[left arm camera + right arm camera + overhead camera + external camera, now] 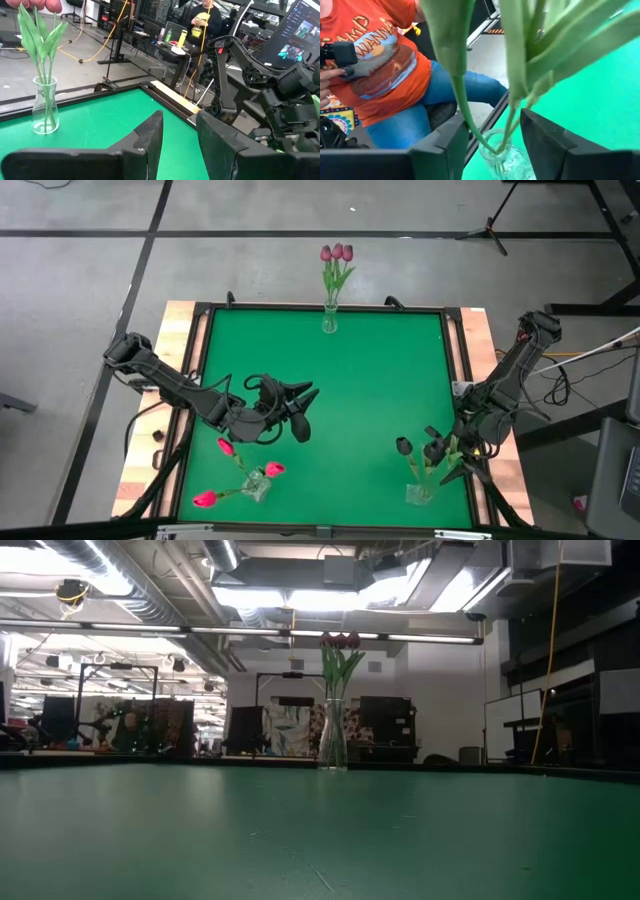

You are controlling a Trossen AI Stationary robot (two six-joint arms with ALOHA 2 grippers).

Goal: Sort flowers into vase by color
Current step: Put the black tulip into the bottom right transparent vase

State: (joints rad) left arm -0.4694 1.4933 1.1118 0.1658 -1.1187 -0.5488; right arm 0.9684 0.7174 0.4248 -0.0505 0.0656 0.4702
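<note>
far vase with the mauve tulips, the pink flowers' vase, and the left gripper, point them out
far vase (329, 321), high view, glass body
pink flowers' vase (256, 486), high view, glass body
left gripper (303, 408), high view, between its fingertips

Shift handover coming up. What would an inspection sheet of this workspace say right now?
Surface: green mat in a wooden-edged frame, bare in the middle.
Job's things: mauve tulips in the far vase; pink-red tulips in the near-left vase; near-black tulips in the near-right vase.
Clutter: nothing seen.
Grippers: left gripper above the mat near the pink-red tulips, jaws open and empty; right gripper at the near-black tulips' stems, jaws open around them.
Cables: loose cables beside the right arm.
Surroundings: a seated person in an orange shirt near the table; another person farther off.
</note>
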